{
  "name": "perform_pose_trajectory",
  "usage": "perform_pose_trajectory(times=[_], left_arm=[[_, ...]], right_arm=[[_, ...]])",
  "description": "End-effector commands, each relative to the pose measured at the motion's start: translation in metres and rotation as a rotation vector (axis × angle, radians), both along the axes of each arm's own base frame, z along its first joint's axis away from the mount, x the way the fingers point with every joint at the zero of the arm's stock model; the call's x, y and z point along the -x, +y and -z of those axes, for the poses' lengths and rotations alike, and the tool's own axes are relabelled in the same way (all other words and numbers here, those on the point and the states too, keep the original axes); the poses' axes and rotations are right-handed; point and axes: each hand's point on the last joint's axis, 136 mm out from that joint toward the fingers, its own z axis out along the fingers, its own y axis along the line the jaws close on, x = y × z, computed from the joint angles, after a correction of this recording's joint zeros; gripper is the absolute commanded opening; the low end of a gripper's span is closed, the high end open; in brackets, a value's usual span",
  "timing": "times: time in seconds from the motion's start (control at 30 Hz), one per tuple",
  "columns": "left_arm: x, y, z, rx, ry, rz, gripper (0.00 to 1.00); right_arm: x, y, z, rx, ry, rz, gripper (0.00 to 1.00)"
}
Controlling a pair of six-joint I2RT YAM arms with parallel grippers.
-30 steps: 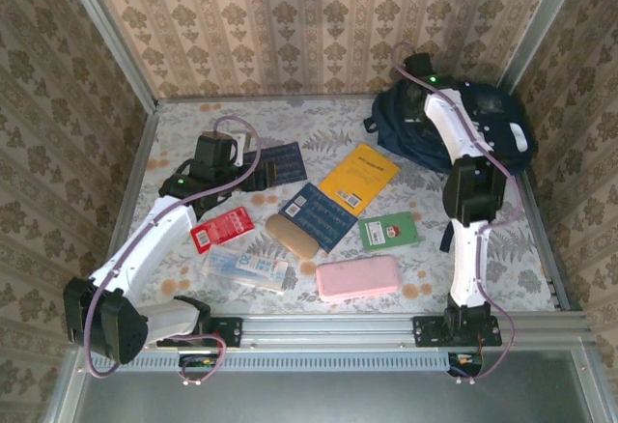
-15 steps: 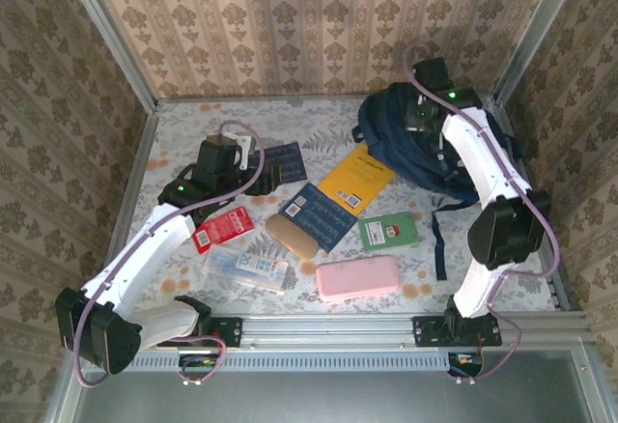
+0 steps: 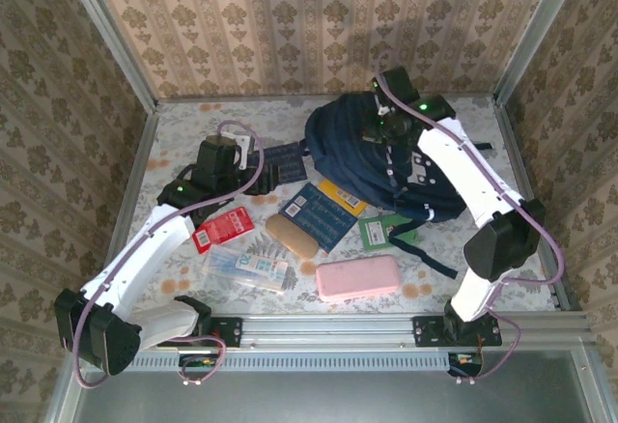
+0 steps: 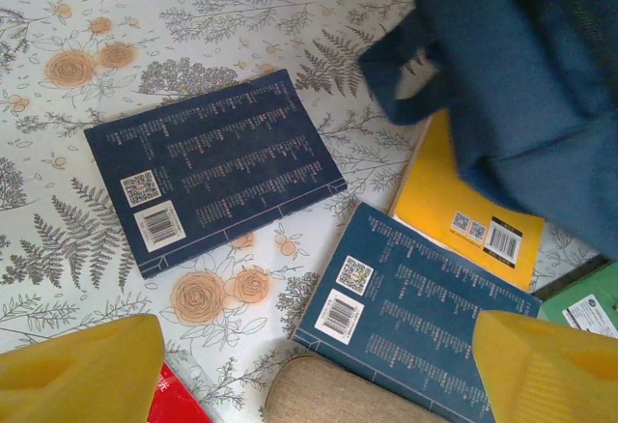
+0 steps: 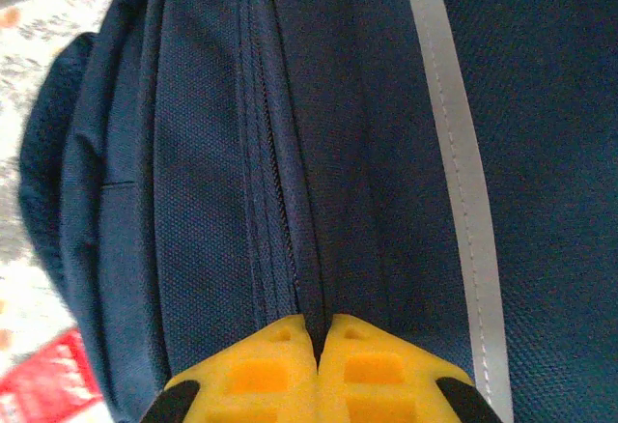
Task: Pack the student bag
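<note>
Gripped the student bag (image 3: 348, 153), on the desk (image 3: 183, 124) over a yellow book (image 4: 463, 211), by a zipper-side fold in the shut right claw (image 5: 317, 324) (likely positioning it for packing); hovered the left claw (image 4: 314, 365) wide open above a navy book (image 4: 217, 167).

Over the last 1 second I see the student bag (image 3: 352, 157) dragged left, out of the far right corner and toward the middle of the table. It now lies over most of the yellow book (image 3: 344, 197), which was fully bare before, and its dark strap (image 3: 425, 257) crosses the green booklet (image 3: 377, 234). My right gripper (image 3: 385, 122), pinched on the bag's fabric, has swung left with it.
</note>
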Motion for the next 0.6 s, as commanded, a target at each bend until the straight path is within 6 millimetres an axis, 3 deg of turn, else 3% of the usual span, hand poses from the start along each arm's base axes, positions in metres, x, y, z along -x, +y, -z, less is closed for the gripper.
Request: perform_pose_trajectory(times=[0.0, 0.1, 0.17, 0.23, 0.33, 0.4, 0.47, 0.57], left_arm=[[0.005, -0.005, -0.002, -0.001, -0.008, 0.035, 0.86], [0.007, -0.004, -0.003, -0.006, -0.015, 0.034, 0.86], [0.007, -0.002, -0.001, -0.013, -0.017, 0.028, 0.86], [0.007, 0.000, 0.000, -0.026, -0.014, 0.022, 0.86], [0.008, 0.002, 0.002, -0.038, -0.011, 0.018, 0.86], [0.009, 0.002, 0.002, -0.044, -0.010, 0.023, 0.86], [0.009, 0.001, 0.002, -0.044, -0.011, 0.025, 0.86], [0.007, -0.002, 0.003, -0.039, -0.005, 0.032, 0.86]], right_arm=[[-0.023, 0.066, 0.005, -0.287, -0.009, 0.056, 0.00], [-0.031, 0.104, 0.035, -0.305, 0.046, 0.026, 0.00], [-0.037, 0.119, 0.056, -0.281, 0.079, 0.014, 0.00], [-0.042, 0.127, 0.072, -0.259, 0.097, -0.028, 0.12], [-0.042, 0.125, 0.073, -0.170, 0.064, -0.126, 0.43], [-0.039, 0.119, 0.063, -0.119, 0.026, -0.200, 0.56], [-0.036, 0.108, 0.060, -0.091, 0.019, -0.223, 0.63], [-0.029, 0.099, 0.058, -0.165, 0.020, -0.279, 0.62]])
